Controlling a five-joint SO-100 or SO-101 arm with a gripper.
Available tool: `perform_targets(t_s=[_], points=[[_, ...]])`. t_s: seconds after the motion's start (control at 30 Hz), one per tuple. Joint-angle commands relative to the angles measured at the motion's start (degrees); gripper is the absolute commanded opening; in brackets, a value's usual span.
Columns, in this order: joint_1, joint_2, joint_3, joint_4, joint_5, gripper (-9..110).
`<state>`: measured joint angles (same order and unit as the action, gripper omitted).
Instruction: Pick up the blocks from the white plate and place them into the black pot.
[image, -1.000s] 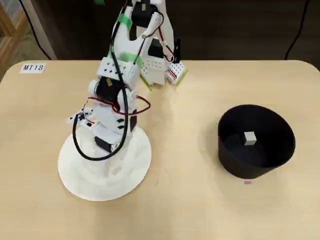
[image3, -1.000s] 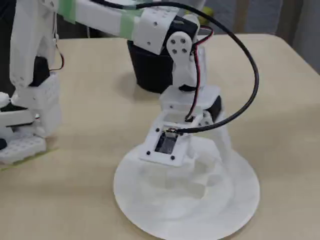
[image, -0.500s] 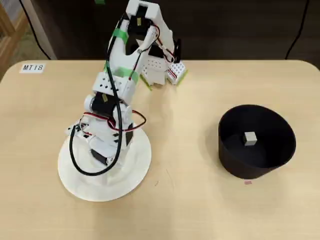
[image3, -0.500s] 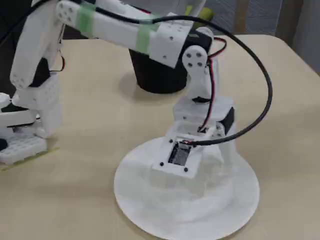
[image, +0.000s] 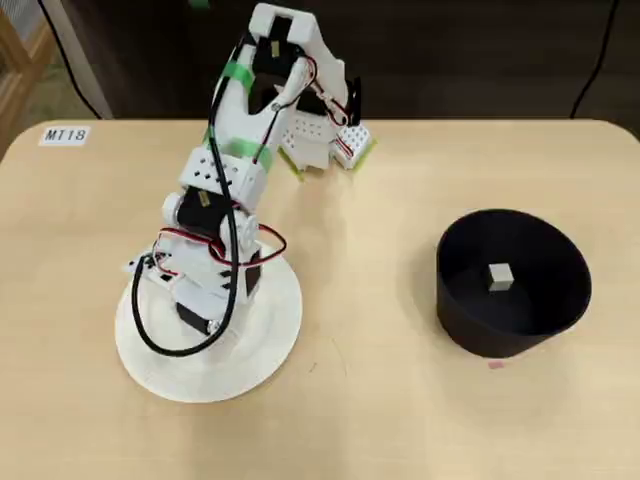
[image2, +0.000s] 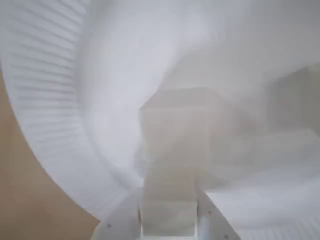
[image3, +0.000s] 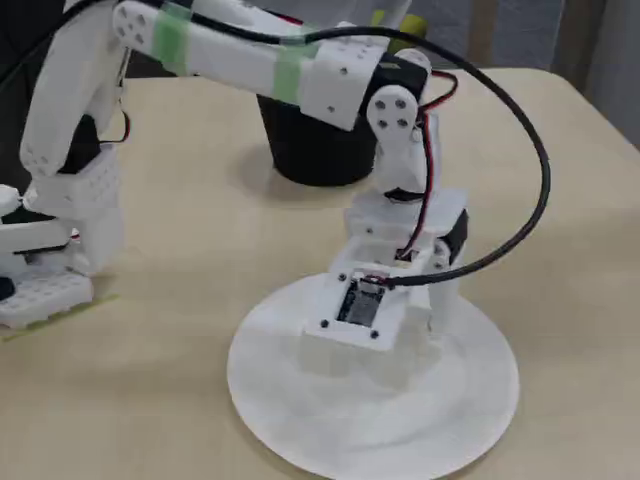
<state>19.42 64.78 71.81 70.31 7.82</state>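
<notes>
Claw (image3: 395, 365) tips hidden behind its body, over white plate (image3: 470, 410).

One readable label: "MT18"

A small white tag (image: 67, 135) lies on the wooden table (image: 380, 400) in the overhead view, printed "MT18" in dark letters. It sits near the table's far left corner, well apart from the claw (image: 205, 335), up and to the left of it. No other writing can be read in any view.
</notes>
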Motion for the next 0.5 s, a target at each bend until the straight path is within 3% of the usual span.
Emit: perform_targets(t_s=[0.0,0.27,0.47], points=[[1.2,9.6,-1.8,1.7,-2.4,-2],[-2.1,32.9,3.3,7.3,-6.9,-2],[-21.4,54.2,17.8,1.3,-3.7,-2]])
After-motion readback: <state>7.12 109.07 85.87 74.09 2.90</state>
